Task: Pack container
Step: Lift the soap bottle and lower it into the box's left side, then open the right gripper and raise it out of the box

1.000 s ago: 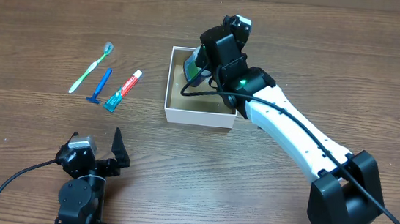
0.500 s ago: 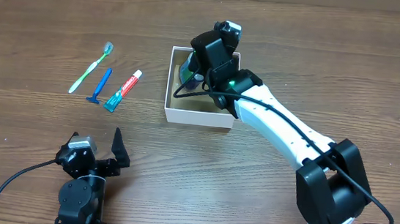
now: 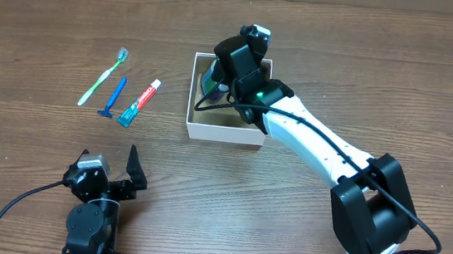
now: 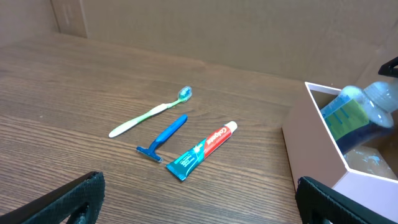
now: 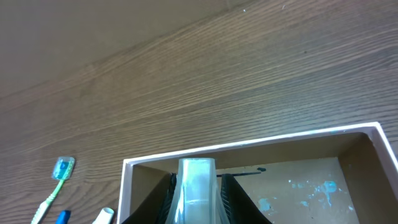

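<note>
The container (image 3: 224, 130) is a square white box with a brown floor, at the table's middle. My right gripper (image 3: 214, 80) is shut on a clear bottle with a green-blue label (image 3: 211, 79) and holds it inside the box, near its left wall. The right wrist view shows the bottle's clear cap (image 5: 198, 183) between my fingers (image 5: 198, 194) over the box floor (image 5: 298, 186). The left wrist view shows the bottle (image 4: 357, 112) in the box (image 4: 311, 143). A green toothbrush (image 3: 103, 76), a blue razor (image 3: 113, 98) and a toothpaste tube (image 3: 140, 103) lie left of the box. My left gripper (image 3: 117, 185) is open and empty at the front.
Cardboard walls (image 4: 249, 31) stand behind the table in the left wrist view. My right arm (image 3: 324, 153) stretches from the front right over the box's right side.
My right gripper has moved a little left and lower into the box with the bottle. The left arm has not moved.
</note>
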